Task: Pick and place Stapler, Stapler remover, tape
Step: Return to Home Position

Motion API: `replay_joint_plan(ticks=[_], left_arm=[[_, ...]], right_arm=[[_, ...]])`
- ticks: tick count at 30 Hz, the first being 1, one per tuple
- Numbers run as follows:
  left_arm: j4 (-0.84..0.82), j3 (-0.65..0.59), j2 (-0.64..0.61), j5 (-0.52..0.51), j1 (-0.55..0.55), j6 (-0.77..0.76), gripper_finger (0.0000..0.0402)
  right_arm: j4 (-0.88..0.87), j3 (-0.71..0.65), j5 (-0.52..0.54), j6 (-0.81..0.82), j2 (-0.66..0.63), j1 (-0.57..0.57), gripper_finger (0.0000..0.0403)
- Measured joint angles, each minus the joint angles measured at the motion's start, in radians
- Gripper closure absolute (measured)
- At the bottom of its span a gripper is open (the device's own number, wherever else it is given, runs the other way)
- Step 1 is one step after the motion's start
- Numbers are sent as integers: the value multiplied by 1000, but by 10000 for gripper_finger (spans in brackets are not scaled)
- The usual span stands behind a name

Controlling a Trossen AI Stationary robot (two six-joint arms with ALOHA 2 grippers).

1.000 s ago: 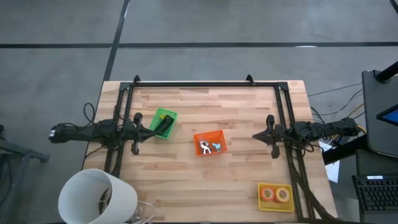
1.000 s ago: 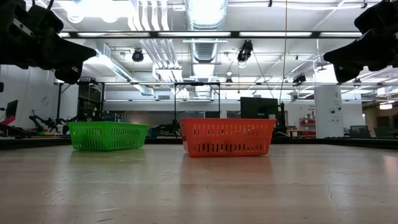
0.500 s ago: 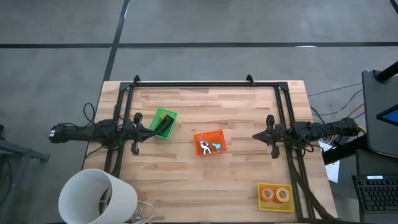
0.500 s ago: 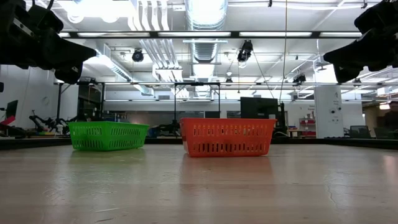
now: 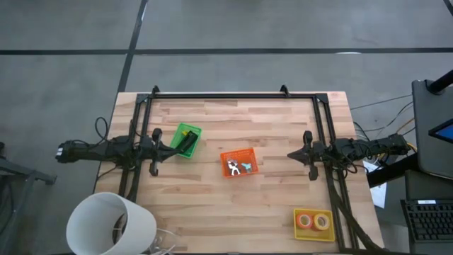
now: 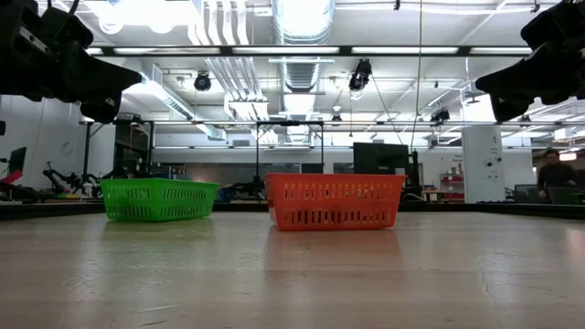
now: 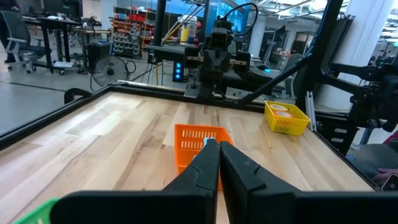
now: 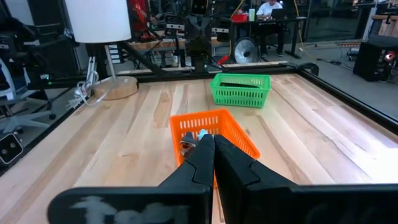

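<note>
The black stapler lies inside the green bin, left of the table's middle. Small white and blue pieces sit in the orange bin at mid-table. Two tape rolls lie in the yellow bin near the near-right corner. My left gripper hangs shut just left of the green bin, above the table. My right gripper hangs shut to the right of the orange bin. Both sets of fingers point at the orange bin and hold nothing.
A black frame runs along the table's far, left and right sides. A large white cylinder stands at the near-left corner. Bare wood lies between the bins and along the near edge. A person is in the room far behind.
</note>
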Motion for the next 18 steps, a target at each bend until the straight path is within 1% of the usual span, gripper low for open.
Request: replay_joint_plan(ticks=[18], left_arm=[[0, 0, 0, 0, 0, 0, 388]], right_arm=[[0, 0, 0, 0, 0, 0, 394]])
